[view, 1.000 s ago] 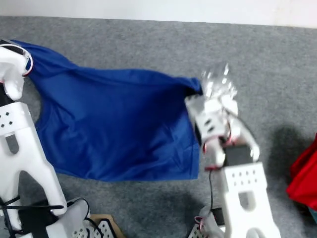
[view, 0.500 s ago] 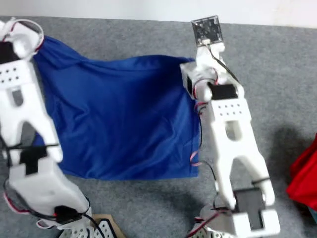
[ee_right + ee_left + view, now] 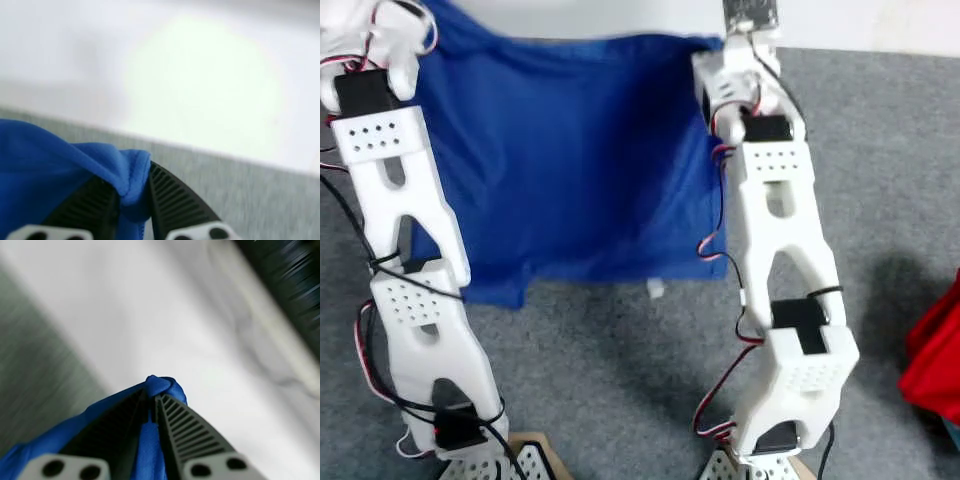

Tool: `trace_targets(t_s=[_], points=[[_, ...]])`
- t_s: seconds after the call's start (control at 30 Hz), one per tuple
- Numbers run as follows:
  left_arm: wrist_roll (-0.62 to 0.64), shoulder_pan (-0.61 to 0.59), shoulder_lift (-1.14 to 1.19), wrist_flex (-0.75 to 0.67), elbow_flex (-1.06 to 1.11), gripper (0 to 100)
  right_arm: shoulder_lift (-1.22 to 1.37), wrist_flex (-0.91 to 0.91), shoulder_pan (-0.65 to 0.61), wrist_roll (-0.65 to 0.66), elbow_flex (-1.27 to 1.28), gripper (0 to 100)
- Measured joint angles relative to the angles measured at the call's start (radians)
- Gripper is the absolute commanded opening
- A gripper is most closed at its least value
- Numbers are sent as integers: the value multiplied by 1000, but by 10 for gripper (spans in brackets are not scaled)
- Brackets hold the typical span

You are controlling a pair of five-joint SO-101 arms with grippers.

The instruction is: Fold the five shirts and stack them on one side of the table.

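Note:
A blue shirt [image 3: 570, 150] hangs stretched between my two arms at the far edge of the grey table, its lower hem trailing on the carpet. My left gripper [image 3: 152, 395] is shut on one top corner of the blue shirt [image 3: 160, 386], at the far left in the high view [image 3: 415, 25]. My right gripper [image 3: 134, 187] is shut on the other top corner of the blue shirt [image 3: 75, 160], at the far middle in the high view [image 3: 715, 50]. Both arms are stretched far forward.
A red garment [image 3: 935, 350] lies at the right edge of the table. A small white scrap [image 3: 655, 289] lies on the grey carpet [image 3: 880, 180] just below the shirt's hem. A white wall [image 3: 860, 22] runs along the far side.
Both arms have stretched forward and moved the shirt's top corners toward the far wall. The shirt has moved forward, still hanging spread between them.

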Motion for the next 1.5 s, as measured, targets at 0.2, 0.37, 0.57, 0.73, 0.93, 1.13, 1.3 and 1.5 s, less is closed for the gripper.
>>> trace_targets(t_s=[0.2, 0.37, 0.57, 0.73, 0.93, 1.13, 1.3, 1.5], points=[[0, 2, 0, -126, -81, 5, 15, 0, 2, 0, -137, 6], [0, 2, 2, -133, -138, 6, 15, 2, 14, 0, -146, 6], [0, 2, 37, -120, -132, 6, 15, 72, 14, 0, -147, 6], [0, 2, 127, -141, -121, 6, 15, 104, 14, 0, -110, 6], [0, 6, 269, -141, -121, 6, 15, 163, 14, 0, -6, 6], [0, 6, 413, -184, -120, 6, 17, 77, -2, 0, 118, 6], [0, 6, 482, -210, -120, 6, 15, -57, 0, 0, 229, 6], [-17, 6, 514, -32, -120, 6, 15, -72, 0, 0, 359, 6]])
